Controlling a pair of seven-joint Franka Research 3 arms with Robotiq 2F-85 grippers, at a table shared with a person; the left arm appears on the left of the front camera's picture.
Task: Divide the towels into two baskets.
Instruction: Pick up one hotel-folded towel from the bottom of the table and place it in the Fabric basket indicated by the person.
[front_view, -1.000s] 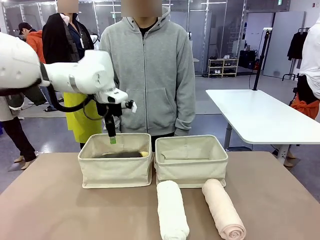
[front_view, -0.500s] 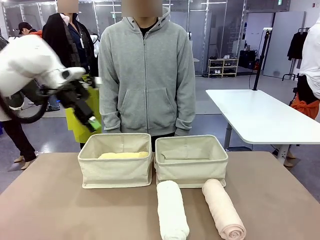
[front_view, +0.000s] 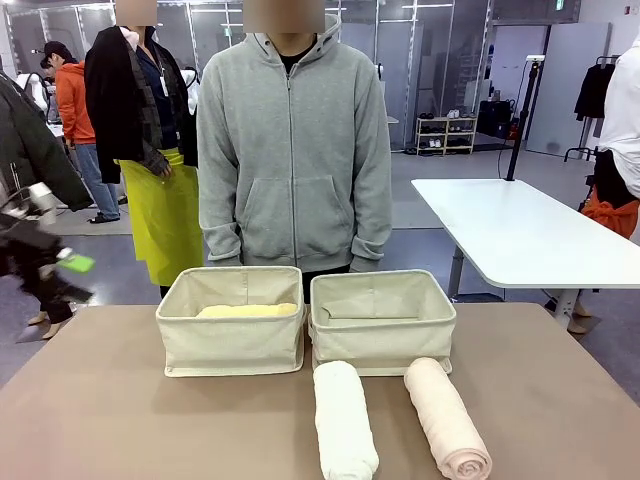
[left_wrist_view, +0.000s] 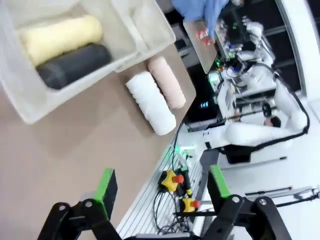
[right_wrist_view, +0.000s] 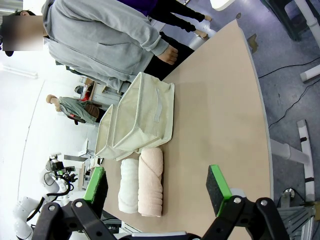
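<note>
Two cream baskets stand side by side at the table's middle. The left basket (front_view: 230, 345) (left_wrist_view: 30, 102) holds a pale yellow towel (front_view: 247, 311) (left_wrist_view: 62, 37) and a dark grey towel (left_wrist_view: 75, 65) lying next to each other. No towel shows in the right basket (front_view: 385, 345) (right_wrist_view: 155, 117). In front of it lie a white towel (front_view: 345, 420) (left_wrist_view: 150, 102) (right_wrist_view: 129, 185) and a pale pink towel (front_view: 447, 418) (left_wrist_view: 166, 88) (right_wrist_view: 151, 182), parallel on the tabletop. My left gripper (front_view: 62, 268) (left_wrist_view: 162, 185) hangs open and blurred at the table's far left edge. My right gripper (right_wrist_view: 156, 186) is open, high off the table's right side.
A person in a grey hoodie stands right behind the baskets, arms down. The brown table (front_view: 120, 420) is bare on its left half and along its right edge. A white table (front_view: 520, 230) stands off to the back right. Other people stand behind at the left.
My left arm has swung away from above the left basket, leftward to the table's left edge, empty. The dark grey towel has gone lower into the left basket; the other towels and the baskets have not moved.
</note>
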